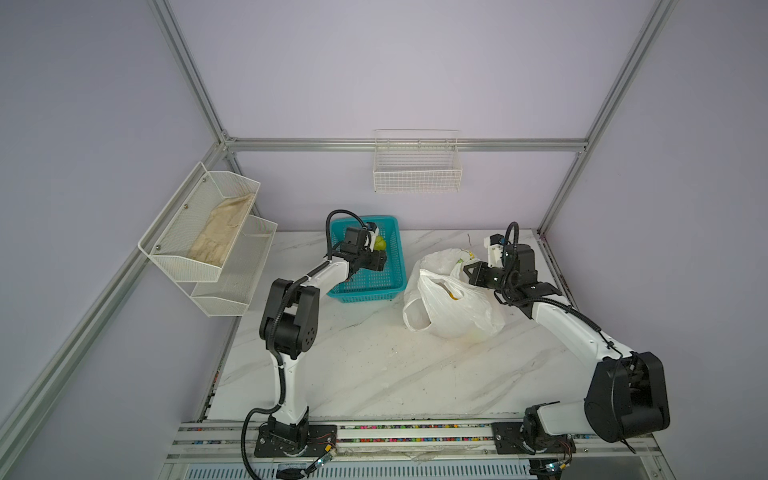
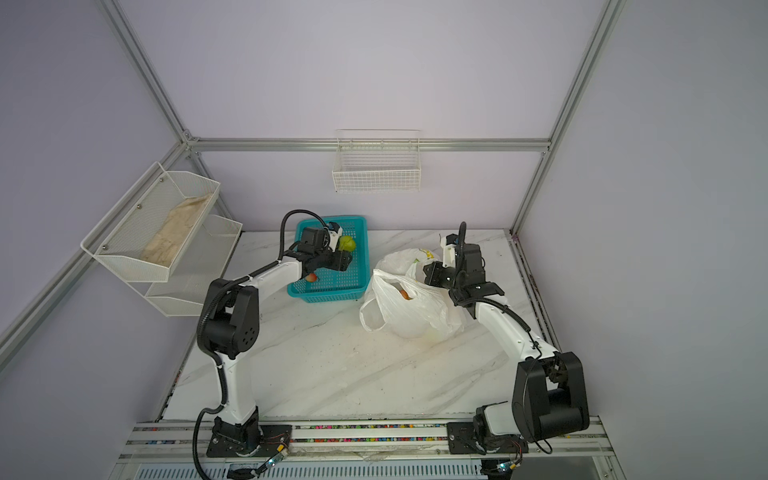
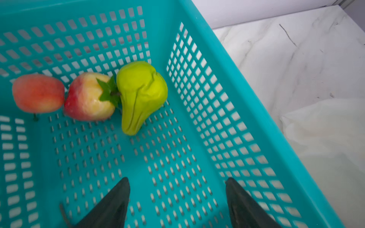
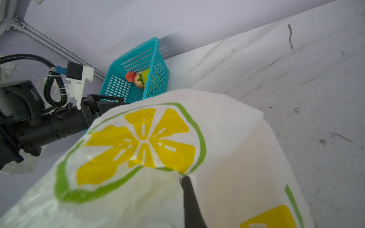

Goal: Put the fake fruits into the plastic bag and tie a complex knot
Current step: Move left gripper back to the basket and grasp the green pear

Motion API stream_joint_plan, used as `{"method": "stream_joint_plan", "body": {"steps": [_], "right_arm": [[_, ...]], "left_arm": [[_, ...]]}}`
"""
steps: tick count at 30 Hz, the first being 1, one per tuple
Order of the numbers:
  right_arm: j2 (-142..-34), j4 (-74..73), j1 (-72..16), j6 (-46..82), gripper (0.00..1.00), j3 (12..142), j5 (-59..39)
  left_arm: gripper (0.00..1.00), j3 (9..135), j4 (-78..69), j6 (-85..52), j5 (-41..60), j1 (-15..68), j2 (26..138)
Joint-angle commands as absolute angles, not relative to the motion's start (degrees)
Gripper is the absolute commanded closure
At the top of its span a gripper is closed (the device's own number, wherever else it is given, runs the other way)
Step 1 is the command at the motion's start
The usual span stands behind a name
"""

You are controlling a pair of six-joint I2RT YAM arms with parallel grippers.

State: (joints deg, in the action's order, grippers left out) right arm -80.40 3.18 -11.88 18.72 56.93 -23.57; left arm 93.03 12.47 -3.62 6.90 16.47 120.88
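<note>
- Far left, on the side wall: two-tier mesh rack (image 1: 199, 232); holds a beige cloth (image 1: 222, 237) in the upper tier.
- Left of middle on the desk (image 1: 374, 374): teal basket (image 1: 397, 257). Holds a green pear (image 3: 141, 94), a strawberry (image 3: 88, 98) touching the pear, and a red-pink ball (image 3: 37, 92) touching the strawberry, all in a row along one wall. One more red-pink fruit (image 2: 311, 276) shows under the left arm in a top view.
- Left gripper (image 3: 176, 179): hangs inside the basket above its floor, jaws wide apart with nothing between them. Pear and strawberry lie ahead of the fingertips, clear of them.
- Left arm: rises from the desk's near edge, elbow raised, forearm angled forward and right into the basket.
- Right of the basket, just beside it: plastic bag (image 1: 449, 307) slumped on the desk, mouth gaping. Holds an orange-yellow fruit (image 1: 453, 294), seen through the opening.
- Right gripper (image 4: 182, 178): closed, pinching the bag's film beside a lemon print at the right side of the mouth.
- Right arm: comes from the near right corner, forearm slanting back and left, wrist turned toward the bag.
</note>
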Motion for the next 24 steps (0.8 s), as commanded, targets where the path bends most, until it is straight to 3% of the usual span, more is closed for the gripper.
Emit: {"method": "stream_joint_plan", "body": {"steps": [1, 15, 24], "right_arm": [[-81.86, 2.54, -11.60, 17.98, 0.95, 58.75, -23.73], [-83.28, 2.53, -11.58, 17.82, 0.95, 58.56, -22.80], [-82.86, 2.56, -11.47, 17.41, 0.95, 57.35, -22.64]], "left_arm": [[0.25, 106.61, 14.30, 1.18, 5.30, 15.39, 126.22], [0.24, 134.99, 19.62, 4.18, 7.29, 14.16, 146.99], [0.24, 138.12, 23.34, 5.82, 12.02, 14.19, 149.47]]}}
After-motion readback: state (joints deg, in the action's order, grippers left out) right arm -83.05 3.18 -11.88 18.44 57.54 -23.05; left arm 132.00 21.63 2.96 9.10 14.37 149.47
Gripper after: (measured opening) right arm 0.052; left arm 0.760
